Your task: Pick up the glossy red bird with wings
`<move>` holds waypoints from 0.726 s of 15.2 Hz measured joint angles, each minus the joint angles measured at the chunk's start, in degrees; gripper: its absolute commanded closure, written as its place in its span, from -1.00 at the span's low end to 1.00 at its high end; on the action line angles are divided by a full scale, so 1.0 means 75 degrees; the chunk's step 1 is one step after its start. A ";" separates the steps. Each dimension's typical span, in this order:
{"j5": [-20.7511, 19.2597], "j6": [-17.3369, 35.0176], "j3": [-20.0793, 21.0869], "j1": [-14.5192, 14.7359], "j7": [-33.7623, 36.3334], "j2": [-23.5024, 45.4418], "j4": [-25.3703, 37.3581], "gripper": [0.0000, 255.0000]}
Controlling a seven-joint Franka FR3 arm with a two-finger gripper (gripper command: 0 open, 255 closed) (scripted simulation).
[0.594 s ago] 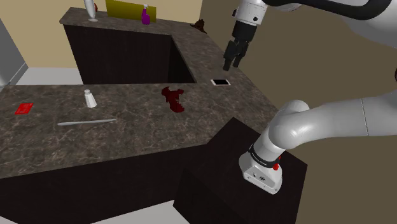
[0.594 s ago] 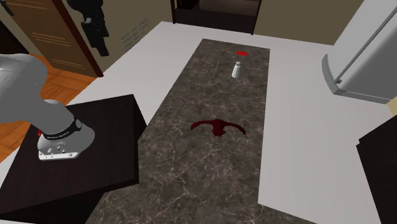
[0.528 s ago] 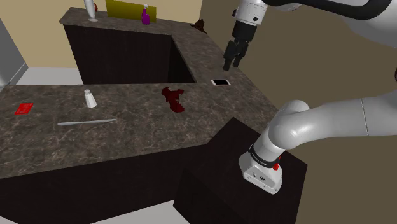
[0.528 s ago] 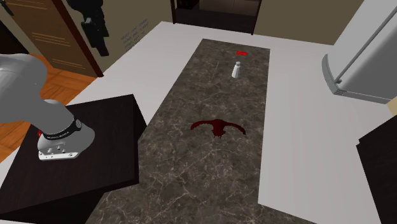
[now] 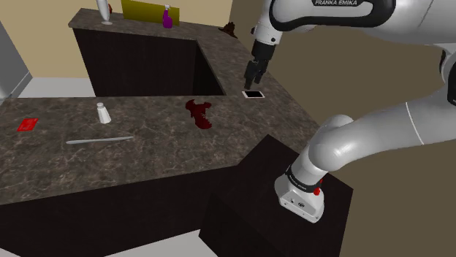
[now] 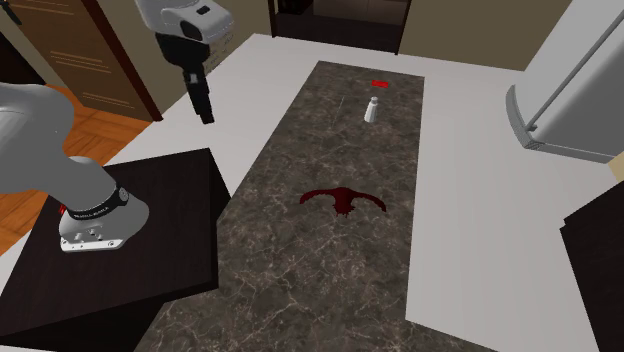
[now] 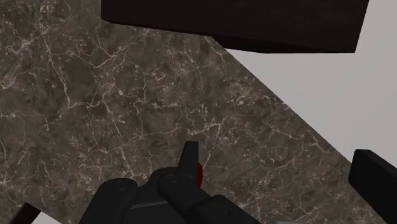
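So the tabletop [image 5: 146, 157] is a dark brown marbled stone slab in a U shape, with dark cabinet fronts under it. The room has tan walls and a pale grey floor [image 6: 480, 200], plus a grey fridge [image 6: 570, 95] on one side and a brown wooden door [image 6: 95, 60] on the other. The robot's dark box stand [image 5: 278, 197] sits right against the tabletop.

Lying on the stone are a small white shaker [image 5: 103, 113], a flat red card [image 5: 28, 124], a long thin grey utensil [image 5: 99, 139] and a flat white phone [image 5: 253, 94]. A purple spray bottle [image 5: 167, 17] stands on the far leg of the U.

The glossy dark red bird with spread wings [image 5: 199, 113] lies flat near an inner corner of the U. The all-black gripper [image 5: 251, 79] hangs in the air above the phone. That puts it up and to the shoulder view's right of the bird, well apart, touching nothing. Honestly can't tell if the gripper is spread or pressed together.
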 measured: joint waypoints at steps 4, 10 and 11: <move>-0.0170 0.0949 -0.0165 0.0033 -0.0484 0.0962 0.0048 -1.00; -0.0344 0.2334 -0.0443 0.0055 -0.1268 0.2631 0.0406 -1.00; -0.0365 0.2536 -0.0475 0.0054 -0.1385 0.2847 0.0432 -1.00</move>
